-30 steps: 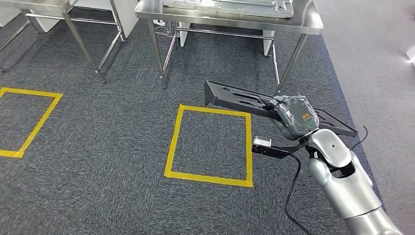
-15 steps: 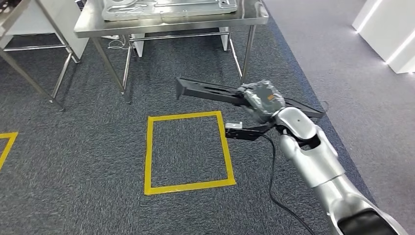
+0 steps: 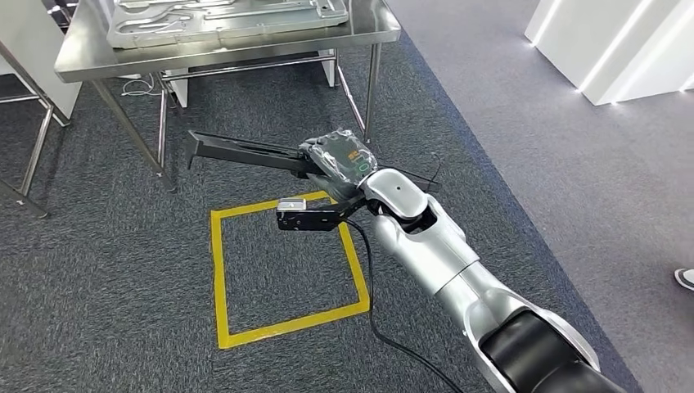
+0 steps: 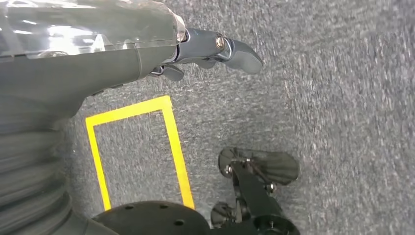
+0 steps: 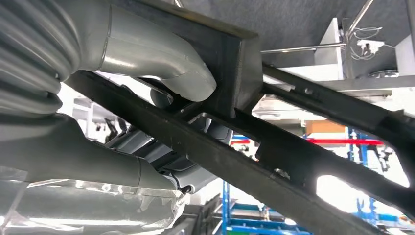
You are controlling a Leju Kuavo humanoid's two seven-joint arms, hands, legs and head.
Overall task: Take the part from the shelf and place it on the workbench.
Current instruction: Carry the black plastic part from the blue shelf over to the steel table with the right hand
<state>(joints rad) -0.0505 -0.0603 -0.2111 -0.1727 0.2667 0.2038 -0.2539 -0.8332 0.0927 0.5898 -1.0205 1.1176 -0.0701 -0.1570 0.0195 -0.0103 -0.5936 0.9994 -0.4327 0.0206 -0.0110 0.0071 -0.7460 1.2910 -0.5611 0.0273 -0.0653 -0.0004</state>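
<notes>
My right hand (image 3: 340, 157) grips a long black flat part (image 3: 237, 150) near its middle and holds it level above the carpet, its free end pointing toward the workbench's legs. The right wrist view shows the thick grey thumb (image 5: 161, 63) wrapped over the black part (image 5: 293, 156) from close up. The steel workbench (image 3: 245, 49) stands ahead at the upper left, with a silver moulded panel (image 3: 221, 16) lying on its top. My left hand (image 4: 98, 54) hangs over the carpet with nothing in it, its fingers (image 4: 235, 49) stretched out.
A yellow taped square (image 3: 215, 270) marks the grey carpet below the part, in front of the workbench. Another metal table's legs (image 3: 33, 155) stand at the far left. White lit panels (image 3: 606, 49) rise at the upper right. A person's shoe (image 3: 684, 278) shows at the right edge.
The whole view has swung, so the camera moved: workbench and yellow square now sit further left and white panels appear at right. My right hand keeps its grip on the part.
</notes>
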